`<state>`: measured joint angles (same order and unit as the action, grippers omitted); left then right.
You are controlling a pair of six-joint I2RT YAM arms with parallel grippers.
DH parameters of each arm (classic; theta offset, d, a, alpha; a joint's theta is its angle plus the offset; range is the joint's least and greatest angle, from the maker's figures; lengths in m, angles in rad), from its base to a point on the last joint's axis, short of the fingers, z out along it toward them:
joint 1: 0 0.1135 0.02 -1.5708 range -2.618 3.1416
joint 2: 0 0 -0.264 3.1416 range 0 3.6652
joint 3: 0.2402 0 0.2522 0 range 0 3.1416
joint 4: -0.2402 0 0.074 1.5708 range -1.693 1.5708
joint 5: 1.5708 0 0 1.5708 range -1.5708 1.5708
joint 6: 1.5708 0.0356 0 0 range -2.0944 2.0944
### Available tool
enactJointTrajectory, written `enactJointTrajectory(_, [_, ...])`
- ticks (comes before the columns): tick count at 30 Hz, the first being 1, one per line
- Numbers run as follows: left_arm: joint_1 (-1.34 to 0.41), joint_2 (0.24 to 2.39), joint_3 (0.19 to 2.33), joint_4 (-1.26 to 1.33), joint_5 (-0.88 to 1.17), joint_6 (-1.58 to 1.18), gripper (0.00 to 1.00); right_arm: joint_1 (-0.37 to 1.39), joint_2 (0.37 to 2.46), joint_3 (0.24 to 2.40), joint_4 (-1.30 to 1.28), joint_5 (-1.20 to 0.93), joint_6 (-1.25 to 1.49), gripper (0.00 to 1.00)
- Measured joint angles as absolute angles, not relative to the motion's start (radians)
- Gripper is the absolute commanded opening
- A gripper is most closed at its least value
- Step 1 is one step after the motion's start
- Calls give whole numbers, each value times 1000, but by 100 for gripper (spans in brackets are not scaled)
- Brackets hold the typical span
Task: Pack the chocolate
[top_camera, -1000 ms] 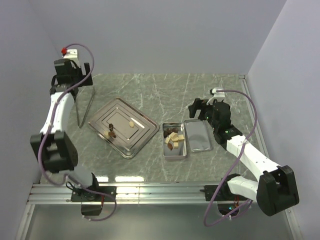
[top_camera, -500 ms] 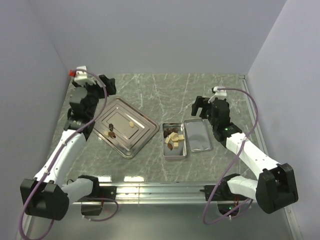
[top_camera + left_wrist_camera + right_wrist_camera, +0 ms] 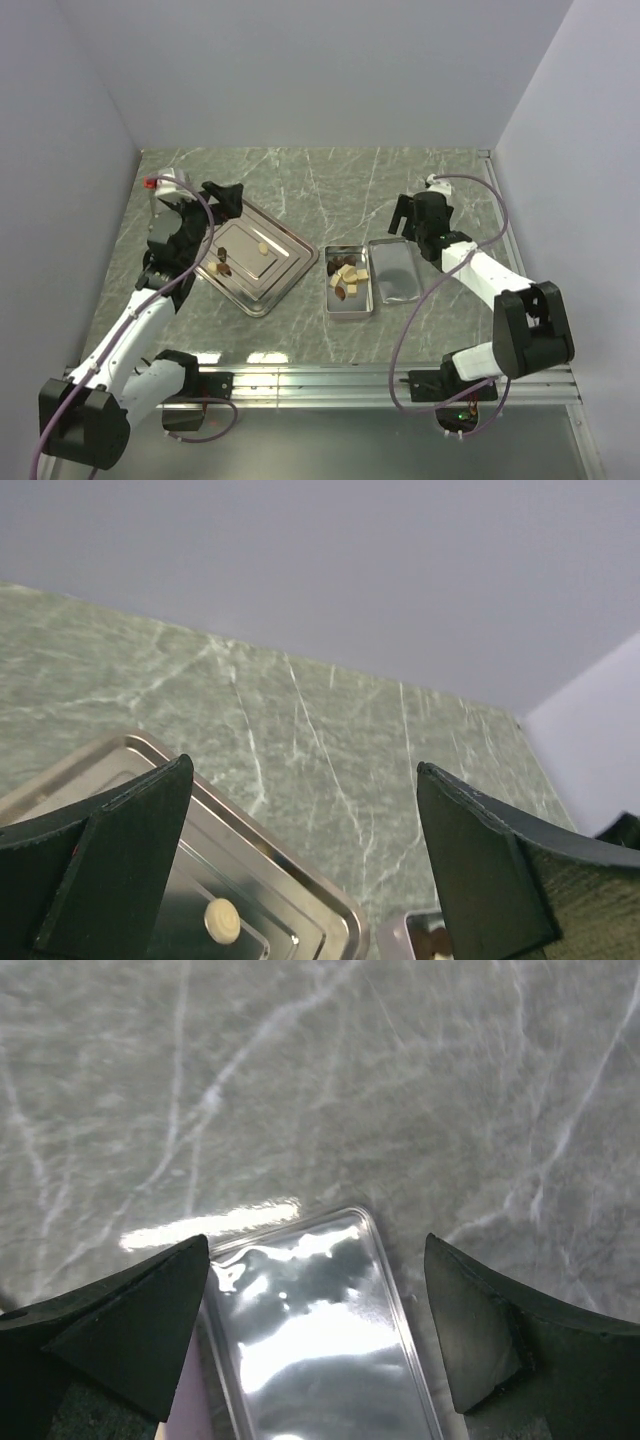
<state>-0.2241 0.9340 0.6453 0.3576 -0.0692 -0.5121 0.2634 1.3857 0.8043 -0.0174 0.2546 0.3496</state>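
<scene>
- Nearest to me sat the open tin (image 3: pixel 350 309). It was off to the left of the right pincer (image 3: pixel 315 1245) and nearer to me than it.
- Much of the chocolate (image 3: pixel 347 276) lay in that tin, brown bits and cream bits in a small heap. I could not count them.
- The lid (image 3: pixel 320 1345) lay flat beside the tin with its shiny side up. Its far end was right under the right pincer.
- That pincer was wide open and had hold of nothing. I saw only the lid and the table (image 3: pixel 330 180) between its two fingers.
- Farther left was the tray (image 3: pixel 282 268), under and in front of the left pincer (image 3: pixel 305 775).
- Some chocolate was on the tray. One cream piece (image 3: pixel 222 920) lay low between that pincer's fingers, a little way ahead of them.
- Two or three dark pieces (image 3: pixel 223 266) lay close under the left arm. They were too small for me to count for sure.
- The left pincer hung over the far left part of the tray. It was open as wide as it goes, and it was empty too.
- Past both pincers there was only green table and the wall.
- I judged the job more than half done. The last few bits on the tray had to go in the tin, and I guessed the lid would go on after that.
</scene>
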Motion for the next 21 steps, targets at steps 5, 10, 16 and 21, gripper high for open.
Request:
enactJointTrajectory(5, [-224,991,646,344,18,-507,100,215,1444,811,-73,220,399,89])
enactJointTrajectory(10, [-224,1003,645,323,30,-486,100,179,1548,867,-117,177,430,78])
enactJointTrajectory(16, [-224,990,645,287,25,-460,99,163,1636,917,-175,116,435,72])
enactJointTrajectory(21, [-224,951,643,278,18,-452,99,163,1683,948,-212,85,434,68])
